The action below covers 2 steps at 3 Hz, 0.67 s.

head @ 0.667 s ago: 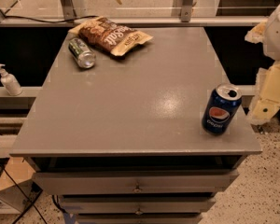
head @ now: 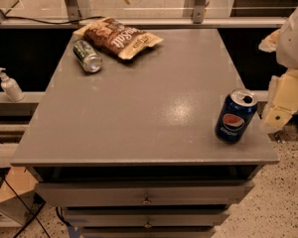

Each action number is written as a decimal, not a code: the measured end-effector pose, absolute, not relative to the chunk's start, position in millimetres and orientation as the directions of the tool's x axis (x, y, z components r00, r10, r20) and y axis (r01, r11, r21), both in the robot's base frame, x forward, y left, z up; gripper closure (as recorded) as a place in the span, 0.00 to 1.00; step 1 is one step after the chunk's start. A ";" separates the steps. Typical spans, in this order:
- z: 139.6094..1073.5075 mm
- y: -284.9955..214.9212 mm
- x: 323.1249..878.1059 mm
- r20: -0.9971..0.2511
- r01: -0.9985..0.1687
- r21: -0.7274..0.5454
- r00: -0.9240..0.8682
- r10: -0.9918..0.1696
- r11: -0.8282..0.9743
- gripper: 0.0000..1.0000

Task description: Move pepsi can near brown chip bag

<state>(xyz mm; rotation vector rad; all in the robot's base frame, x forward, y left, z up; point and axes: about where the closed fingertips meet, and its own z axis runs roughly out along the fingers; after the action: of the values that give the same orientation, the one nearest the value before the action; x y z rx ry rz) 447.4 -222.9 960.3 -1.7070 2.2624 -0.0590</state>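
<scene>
The pepsi can [head: 235, 116] stands upright near the front right corner of the grey table [head: 139, 108]. It is dark blue with the round logo facing me and an opened silver top. The brown chip bag [head: 120, 37] lies flat at the far left of the table, with white lettering. My gripper [head: 283, 103] hangs at the right edge of the view, just right of the can and off the table's side. It is not touching the can.
A green-and-silver can [head: 87, 56] lies on its side just left of the chip bag. A white pump bottle [head: 10, 85] stands on a ledge left of the table. Drawers [head: 146, 197] sit under the tabletop. A railing [head: 139, 21] runs behind.
The can, bag and green can are where they were. My gripper sits about the same place beside the pepsi can.
</scene>
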 end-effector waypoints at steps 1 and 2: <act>936.7 -229.9 456.9 -0.224 -0.931 -0.178 -0.276 -0.935 0.318 0.00; 916.3 -230.7 463.2 -0.244 -0.932 -0.150 -0.289 -0.926 0.330 0.00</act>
<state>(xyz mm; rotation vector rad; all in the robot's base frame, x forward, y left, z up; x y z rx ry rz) 463.2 -230.7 916.3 -1.6675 2.3130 0.0309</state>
